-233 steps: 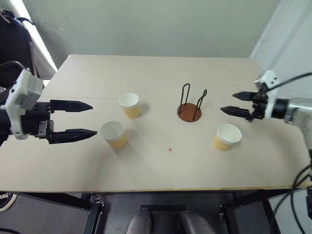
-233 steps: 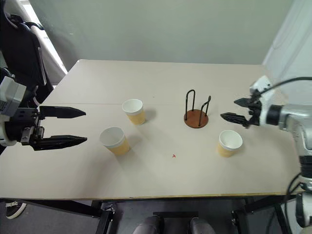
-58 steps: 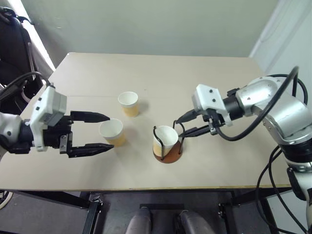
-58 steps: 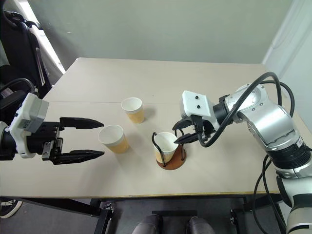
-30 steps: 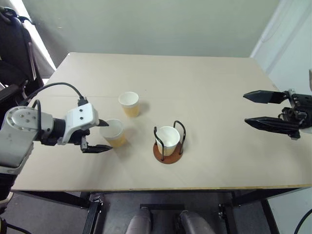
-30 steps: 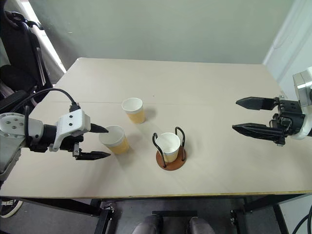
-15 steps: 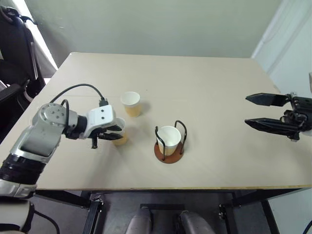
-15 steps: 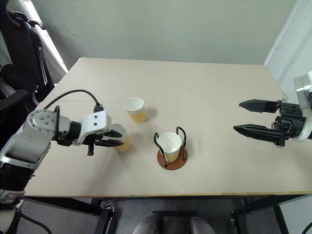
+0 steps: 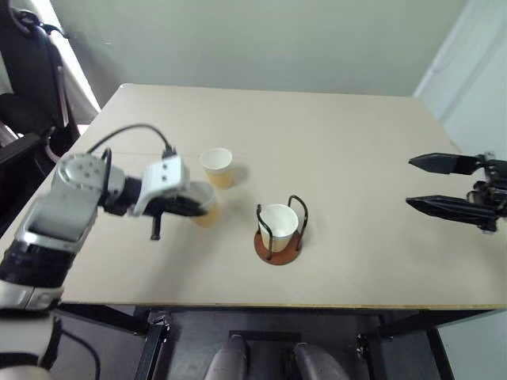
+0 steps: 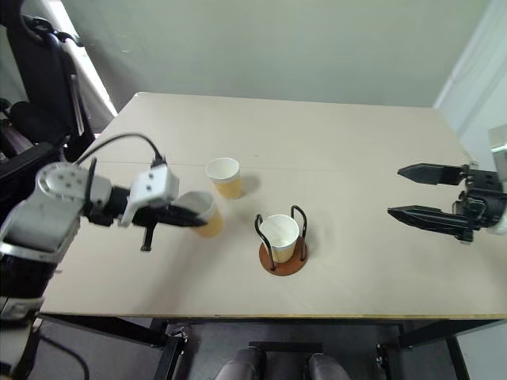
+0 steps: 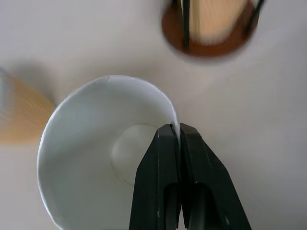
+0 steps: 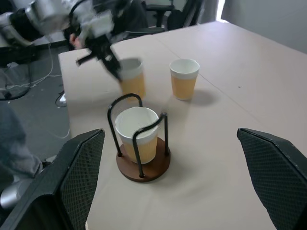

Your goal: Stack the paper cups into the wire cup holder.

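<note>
Left tool point(image 11: 178, 136) has just shut on the near cup's point(image 9: 204, 203) rim, one finger inside, one outside, and begun lifting it twd the holder point(image 9: 279, 234), which sits mid-table w/ one cup point(image 9: 278, 225) already in it. Third cup point(image 9: 217, 166) stands just behind on the table point(image 9: 341, 134). Right tool point(image 9: 453, 185) hangs wide open, empty, well off to the right. Next: carry over and nest.
</note>
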Robot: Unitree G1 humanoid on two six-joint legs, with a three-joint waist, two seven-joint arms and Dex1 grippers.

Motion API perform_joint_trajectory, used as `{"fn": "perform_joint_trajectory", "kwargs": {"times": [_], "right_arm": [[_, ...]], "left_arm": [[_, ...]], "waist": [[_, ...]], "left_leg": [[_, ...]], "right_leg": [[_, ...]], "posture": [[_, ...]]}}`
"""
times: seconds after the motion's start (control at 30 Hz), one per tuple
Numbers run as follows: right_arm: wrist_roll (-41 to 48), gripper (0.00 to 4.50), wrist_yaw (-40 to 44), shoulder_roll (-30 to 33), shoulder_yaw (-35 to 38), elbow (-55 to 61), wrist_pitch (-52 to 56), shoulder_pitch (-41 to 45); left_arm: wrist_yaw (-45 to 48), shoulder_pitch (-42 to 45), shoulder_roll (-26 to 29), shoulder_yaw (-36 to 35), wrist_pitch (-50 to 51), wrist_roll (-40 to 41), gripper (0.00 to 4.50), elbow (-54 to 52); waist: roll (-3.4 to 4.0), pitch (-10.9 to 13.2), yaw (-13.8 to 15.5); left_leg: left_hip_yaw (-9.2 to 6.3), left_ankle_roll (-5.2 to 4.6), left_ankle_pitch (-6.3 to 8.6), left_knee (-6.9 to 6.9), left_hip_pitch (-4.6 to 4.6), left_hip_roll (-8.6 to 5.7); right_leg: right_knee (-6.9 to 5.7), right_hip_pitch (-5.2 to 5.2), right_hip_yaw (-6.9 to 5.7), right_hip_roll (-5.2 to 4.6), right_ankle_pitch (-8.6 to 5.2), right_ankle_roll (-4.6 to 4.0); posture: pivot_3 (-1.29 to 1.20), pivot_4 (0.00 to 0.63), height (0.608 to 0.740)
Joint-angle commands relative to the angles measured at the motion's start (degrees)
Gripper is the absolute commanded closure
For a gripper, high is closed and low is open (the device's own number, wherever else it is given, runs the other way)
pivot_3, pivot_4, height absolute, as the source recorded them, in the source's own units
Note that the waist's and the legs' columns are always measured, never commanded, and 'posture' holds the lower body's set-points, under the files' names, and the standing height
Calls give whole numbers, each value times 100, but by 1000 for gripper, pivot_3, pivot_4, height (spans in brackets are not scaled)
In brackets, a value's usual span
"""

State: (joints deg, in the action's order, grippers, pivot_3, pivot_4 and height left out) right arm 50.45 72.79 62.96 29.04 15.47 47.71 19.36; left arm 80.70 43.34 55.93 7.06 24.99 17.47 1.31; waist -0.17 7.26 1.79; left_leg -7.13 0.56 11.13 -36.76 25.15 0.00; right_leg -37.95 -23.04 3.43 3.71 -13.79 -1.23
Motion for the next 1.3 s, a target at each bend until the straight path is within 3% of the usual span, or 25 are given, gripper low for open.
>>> {"fn": "perform_joint_trajectory", "kwargs": {"times": [0.03,0.17,0.27,0.77,1.17,1.27,1.3], "right_arm": [[149,0,242,186,281,195,-148,-106],[216,0,248,175,261,396,-155,-236],[365,0,340,184,356,699,-95,-472],[651,0,-339,127,959,1705,139,-1393],[964,0,-723,138,1463,1998,281,-1754],[993,0,-763,148,1509,2015,272,-1813],[1012,0,-776,156,1521,2017,268,-1822]], "left_arm": [[441,907,-217,-374,486,840,4444,-130],[1072,1864,-739,-85,518,1154,4444,155],[1179,2374,-1002,576,146,1297,4444,431],[1180,3232,-990,3202,-1804,1754,4444,1312],[1180,3359,-1405,3729,-2950,1068,4444,1956],[1180,3342,-1398,3755,-2919,1199,3907,1815],[1180,3338,-1410,3744,-2919,1199,3523,1803]], "waist": [[0,0,9],[7,0,5],[5,1,3],[5,2,3],[6,3,14],[6,3,15],[6,3,15]], "left_leg": [[1,-6,4,-7,0,-1],[12,-28,22,-32,-4,-8],[15,-33,25,-40,-6,-13],[23,-69,50,-72,3,-27],[21,-95,90,-148,38,-32],[24,-98,97,-150,42,-33],[24,-96,100,-150,42,-33]], "right_leg": [[2,4,1,-1,1,2],[6,23,3,-10,-1,22],[7,29,8,-15,-1,36],[9,41,38,-18,-29,88],[12,41,40,-19,-30,116],[16,40,41,-21,-29,119],[16,40,40,-21,-29,119]], "posture": [[0,150,740],[0,150,740],[0,150,740],[0,150,740],[0,150,740],[0,150,740],[0,150,740]]}}
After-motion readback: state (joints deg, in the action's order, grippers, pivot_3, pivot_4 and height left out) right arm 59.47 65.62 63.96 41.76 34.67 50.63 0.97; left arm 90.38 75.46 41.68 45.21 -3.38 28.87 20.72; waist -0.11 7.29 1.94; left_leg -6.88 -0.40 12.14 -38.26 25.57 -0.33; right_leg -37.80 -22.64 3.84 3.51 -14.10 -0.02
